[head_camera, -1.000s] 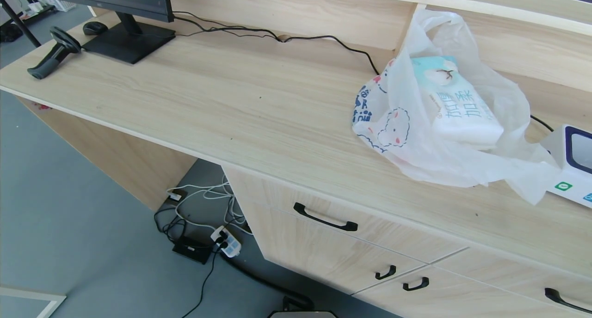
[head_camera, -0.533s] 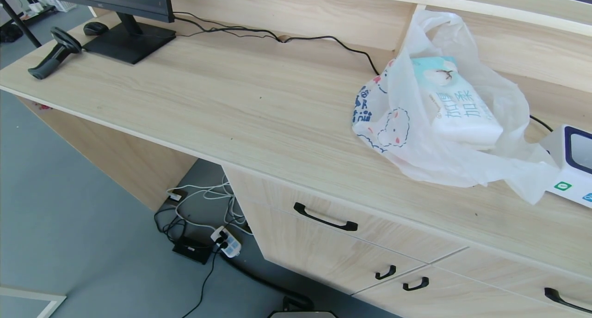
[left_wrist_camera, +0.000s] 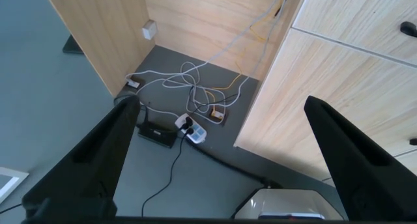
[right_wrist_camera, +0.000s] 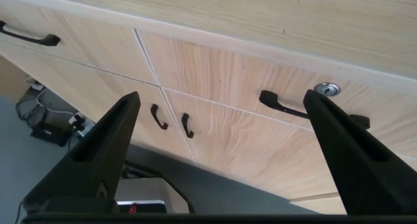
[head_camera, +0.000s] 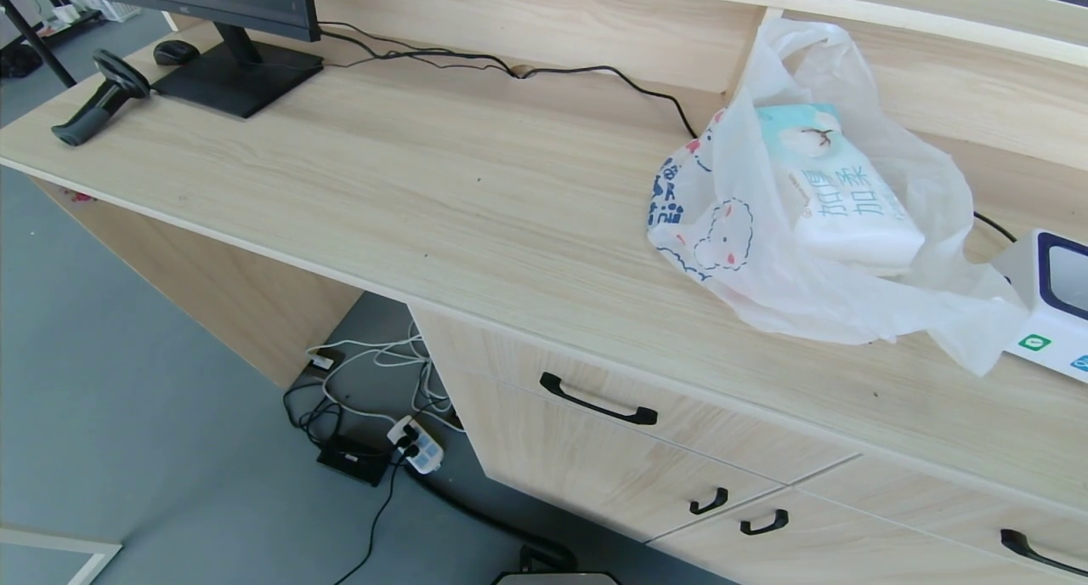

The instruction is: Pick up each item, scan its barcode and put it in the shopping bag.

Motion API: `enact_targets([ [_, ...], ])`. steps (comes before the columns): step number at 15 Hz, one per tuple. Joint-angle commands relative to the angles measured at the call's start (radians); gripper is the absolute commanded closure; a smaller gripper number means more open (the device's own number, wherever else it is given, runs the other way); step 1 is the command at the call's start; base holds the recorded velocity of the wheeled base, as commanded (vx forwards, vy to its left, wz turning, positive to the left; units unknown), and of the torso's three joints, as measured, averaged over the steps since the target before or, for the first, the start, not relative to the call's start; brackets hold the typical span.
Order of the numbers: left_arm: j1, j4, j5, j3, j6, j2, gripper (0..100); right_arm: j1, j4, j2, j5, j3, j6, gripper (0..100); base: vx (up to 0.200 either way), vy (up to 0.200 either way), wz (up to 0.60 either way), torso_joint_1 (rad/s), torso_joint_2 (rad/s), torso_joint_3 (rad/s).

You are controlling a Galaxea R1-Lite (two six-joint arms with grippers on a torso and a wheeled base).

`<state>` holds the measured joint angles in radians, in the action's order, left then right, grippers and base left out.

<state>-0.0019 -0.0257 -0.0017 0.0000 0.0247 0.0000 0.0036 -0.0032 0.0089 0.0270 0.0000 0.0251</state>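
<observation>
Here, crinkled translucent shopping bag [head_camera: 724, 232], blocky tissue pack [head_camera: 843, 204] inside

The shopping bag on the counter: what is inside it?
Inside the bag lies one tissue pack, white with a pale blue end. Whether anything else lies under it cannot be seen: the pack and the crumpled plastic cover that.

The left end effector [left_wrist_camera: 220, 98] and right end effector [right_wrist_camera: 220, 94] each carry two matte black, wedge-shaped, tapering fingers [left_wrist_camera: 98, 159].
</observation>
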Motion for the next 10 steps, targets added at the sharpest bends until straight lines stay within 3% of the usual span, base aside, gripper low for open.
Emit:
enact_targets([
  [1, 0.0, 0.003, 0.0, 0.0, -0.002, 0.002, 0, 0.001, 0.0, -0.007, 0.001, 0.0, -0.002, 0, 0.0, 0.0, 0.0, 0.0, 0.0, 0.0],
  [10, 0.0, 0.004, 0.0, 0.0, -0.002, 0.0, 0, 0.001, 0.0, -0.007, 0.001, 0.0, -0.004, 0, 0.0, 0.0, 0.0, 0.0, 0.0, 0.0],
])
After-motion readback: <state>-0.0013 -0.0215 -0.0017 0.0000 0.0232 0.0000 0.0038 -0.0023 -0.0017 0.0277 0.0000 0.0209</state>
